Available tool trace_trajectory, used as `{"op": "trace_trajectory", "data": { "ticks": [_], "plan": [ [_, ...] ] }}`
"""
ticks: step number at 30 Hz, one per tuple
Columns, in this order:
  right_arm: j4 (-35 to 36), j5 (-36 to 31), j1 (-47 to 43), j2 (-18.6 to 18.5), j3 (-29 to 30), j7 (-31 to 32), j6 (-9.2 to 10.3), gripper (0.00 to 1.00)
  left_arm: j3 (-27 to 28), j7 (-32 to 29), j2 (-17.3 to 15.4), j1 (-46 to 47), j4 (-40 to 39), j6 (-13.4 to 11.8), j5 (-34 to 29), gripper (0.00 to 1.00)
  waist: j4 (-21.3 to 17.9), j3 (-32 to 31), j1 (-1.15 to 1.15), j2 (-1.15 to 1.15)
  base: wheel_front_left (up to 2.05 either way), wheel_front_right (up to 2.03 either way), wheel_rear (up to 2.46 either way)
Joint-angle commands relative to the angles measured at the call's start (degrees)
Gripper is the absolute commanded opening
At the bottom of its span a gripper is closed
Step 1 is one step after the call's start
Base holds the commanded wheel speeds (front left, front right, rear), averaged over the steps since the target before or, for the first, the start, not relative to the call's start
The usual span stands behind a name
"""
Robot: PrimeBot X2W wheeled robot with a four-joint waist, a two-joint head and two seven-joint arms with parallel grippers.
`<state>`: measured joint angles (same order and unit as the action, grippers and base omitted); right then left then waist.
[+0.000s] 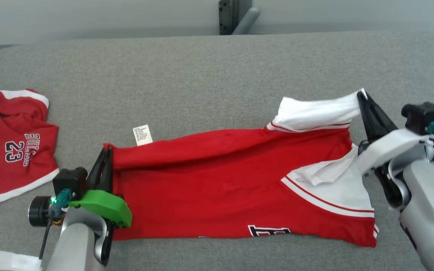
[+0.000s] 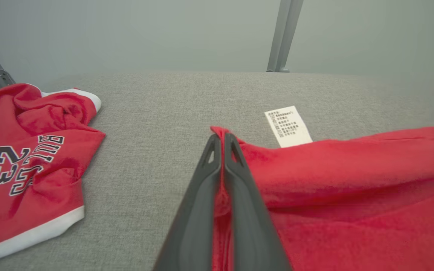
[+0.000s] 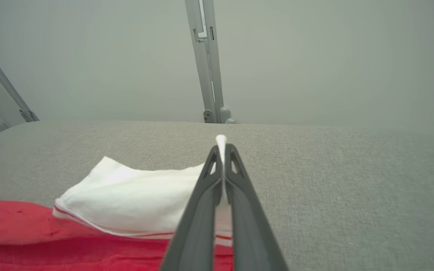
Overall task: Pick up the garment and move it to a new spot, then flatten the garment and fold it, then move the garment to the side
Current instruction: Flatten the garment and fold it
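Far left: a second red piece (image 1: 13, 150), printed "BULLS 23", lies crumpled on the grey surface (image 1: 202, 75), apart from your cloth.
Left: your left gripper (image 1: 106, 152) is clamped on a red corner, near the white care label (image 1: 142, 134).
Centre: the garment (image 1: 220, 180) is stretched between both grippers.
Right: your right gripper (image 1: 361, 96) pinches its white corner.

Even, soft, bright light; faint shadows; wrist views slightly soft.
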<state>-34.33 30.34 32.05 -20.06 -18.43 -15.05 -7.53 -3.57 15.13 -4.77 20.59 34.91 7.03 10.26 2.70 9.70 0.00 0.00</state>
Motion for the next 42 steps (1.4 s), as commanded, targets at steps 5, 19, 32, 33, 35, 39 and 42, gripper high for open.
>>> {"op": "trace_trajectory", "data": {
  "ticks": [5,19,32,33,35,39,42],
  "plan": [
    [4.7,1.3,-9.6,1.3,1.4,-0.2,0.09,0.0,1.3,0.0,0.0,-5.7,-2.8,0.3,-0.8,0.0,-3.6,-4.1,0.0,0.0,0.0,0.0,0.0],
    [3.3,1.1,-19.0,5.1,2.0,-0.2,0.09,0.0,4.7,0.0,1.2,-14.4,-4.0,0.5,-0.7,0.0,-4.4,-6.8,0.0,0.0,0.0,0.0,0.0],
    [1.6,-2.8,-21.2,6.5,8.2,-0.1,0.08,1.0,8.4,0.0,1.7,-20.4,-8.6,-1.8,-1.4,1.0,-3.9,-8.2,0.0,0.0,0.0,0.0,0.0],
    [2.7,-3.5,-21.3,6.8,9.1,-0.1,0.08,1.0,8.4,0.0,1.8,-21.0,-9.6,-2.4,-0.8,1.0,-3.9,-8.2,0.0,0.0,0.0,0.0,0.0],
    [4.3,-4.9,-22.0,7.6,10.3,-0.2,0.08,1.0,8.2,0.0,1.8,-22.1,-11.3,-3.6,-0.6,1.0,-3.9,-8.3,0.0,0.0,0.0,0.0,0.0],
    [6.2,-7.1,-22.7,8.3,9.8,-0.2,0.08,1.0,7.8,0.0,1.8,-23.9,-13.8,-5.1,-0.4,1.0,-3.5,-8.7,0.0,0.0,0.0,0.0,0.0],
    [6.9,-7.1,-22.4,8.3,6.7,-0.2,0.08,1.0,6.5,0.0,1.8,-25.4,-15.3,-6.2,0.1,1.0,-3.1,-9.1,0.0,0.0,0.0,0.0,0.0]
  ]
}}
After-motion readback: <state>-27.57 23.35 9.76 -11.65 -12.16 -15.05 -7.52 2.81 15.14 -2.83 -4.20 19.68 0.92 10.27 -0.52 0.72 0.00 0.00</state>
